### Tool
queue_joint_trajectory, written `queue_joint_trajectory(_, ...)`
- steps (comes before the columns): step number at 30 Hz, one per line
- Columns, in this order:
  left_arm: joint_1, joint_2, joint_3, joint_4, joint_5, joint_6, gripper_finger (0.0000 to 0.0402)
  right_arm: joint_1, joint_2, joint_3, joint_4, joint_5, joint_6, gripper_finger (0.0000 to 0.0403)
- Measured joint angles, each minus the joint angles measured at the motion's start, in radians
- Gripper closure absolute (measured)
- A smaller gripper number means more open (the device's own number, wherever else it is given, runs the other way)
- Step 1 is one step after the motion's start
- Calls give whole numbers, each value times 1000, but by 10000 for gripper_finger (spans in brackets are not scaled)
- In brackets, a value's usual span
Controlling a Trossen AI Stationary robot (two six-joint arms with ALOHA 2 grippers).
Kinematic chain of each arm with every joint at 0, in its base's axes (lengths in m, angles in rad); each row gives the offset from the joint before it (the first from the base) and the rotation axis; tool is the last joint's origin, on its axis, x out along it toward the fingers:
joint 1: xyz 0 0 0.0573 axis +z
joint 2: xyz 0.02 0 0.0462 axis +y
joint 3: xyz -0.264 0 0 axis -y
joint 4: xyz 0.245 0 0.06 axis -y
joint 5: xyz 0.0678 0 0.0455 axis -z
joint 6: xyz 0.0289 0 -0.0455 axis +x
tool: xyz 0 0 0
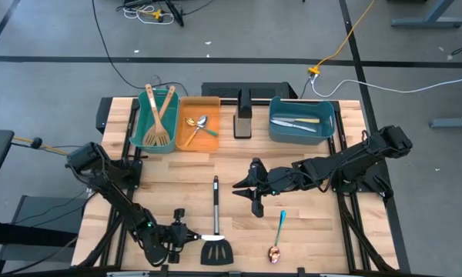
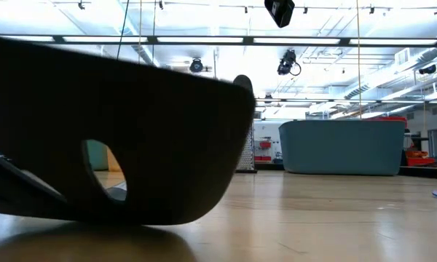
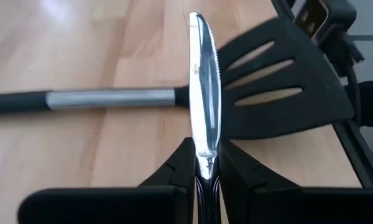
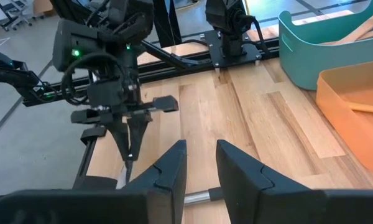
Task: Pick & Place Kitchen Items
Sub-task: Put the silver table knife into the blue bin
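A silver knife sticks out of my left gripper, which is shut on it near the table's front left. Its blade reaches over the neck of a black slotted turner. The turner lies flat on the table, and its head fills the left half of the low view. My right gripper hovers open above the table's middle, with nothing between its fingers. A blue-handled spoon lies on the table at the front right. My left gripper pinches the knife between its two fingers where the handle meets the blade. The fingers slant down from the table's left and lie along the knife. The blade points on ahead of them, its flat face up, raised over the turner.
Three bins stand along the far edge. The teal bin holds wooden spatulas, the orange bin holds spoons, and the blue bin holds knives. A dark upright grater stands between the orange and blue bins. Bare wood lies around the table's middle.
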Motion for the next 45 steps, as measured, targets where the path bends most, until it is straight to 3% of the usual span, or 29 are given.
queue_joint_trajectory(16, 0, -153, 2, -23, -92, 91, 351, 0, 0, 0, -1, 0, 0, 305)
queue_joint_trajectory(31, 83, -312, 2, -132, -141, 120, 351, 0, 0, 0, -3, 0, -30, 305)
queue_joint_trajectory(45, 92, -439, 2, -190, -307, 215, 351, 0, 0, 0, -10, 0, -9, 305)
